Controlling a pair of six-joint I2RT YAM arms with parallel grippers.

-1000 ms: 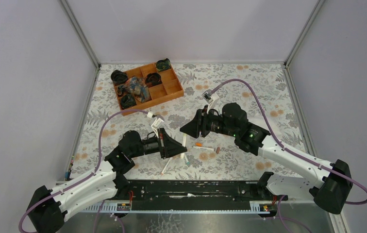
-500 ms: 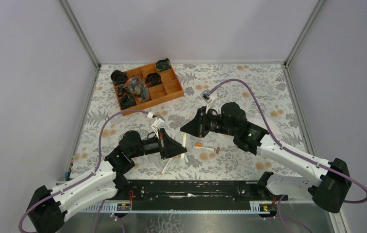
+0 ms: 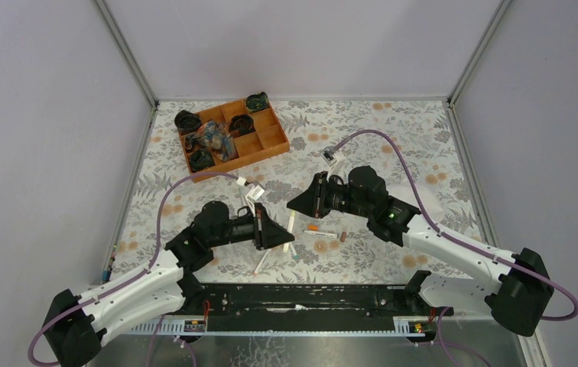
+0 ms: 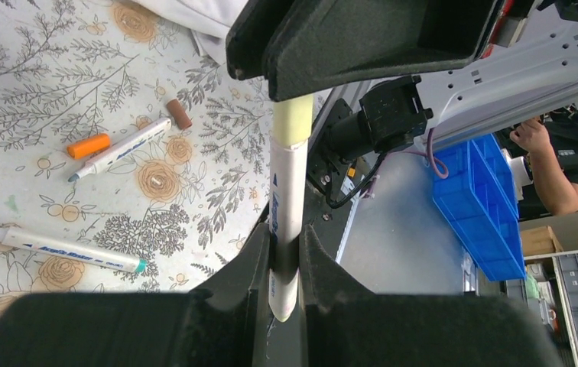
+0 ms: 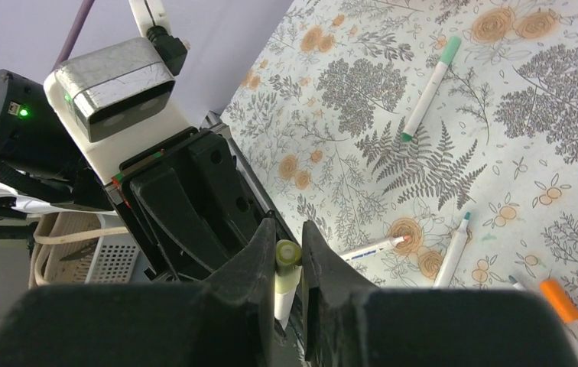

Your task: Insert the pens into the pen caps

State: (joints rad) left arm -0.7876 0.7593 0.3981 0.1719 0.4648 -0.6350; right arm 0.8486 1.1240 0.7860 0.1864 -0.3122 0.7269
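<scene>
My left gripper (image 3: 283,235) (image 4: 286,229) is shut on a white pen (image 4: 284,206), which stands up between its fingers. The pen's far end sits in a yellowish pen cap (image 4: 293,122) (image 5: 287,254). My right gripper (image 3: 295,205) (image 5: 287,229) is shut on that cap. The two grippers face each other above the mat, joined by the pen (image 3: 291,222). Loose on the mat lie an orange cap (image 4: 89,145) (image 5: 560,300), a brown cap (image 4: 180,114), a white pen (image 4: 121,149) next to the orange cap, and a teal-tipped pen (image 4: 56,248).
An orange divided tray (image 3: 271,143) holding black items stands at the back left. More pens lie on the floral mat: a green-capped one (image 5: 427,88), a red-tipped one (image 5: 374,248) and a teal-tipped one (image 5: 452,256). The black base rail (image 3: 301,298) runs along the near edge.
Both arms have shifted only slightly. The left arm has edged forward and the right gripper a little down. The left gripper stays shut on the same pen, and the right one has closed on the cap.
</scene>
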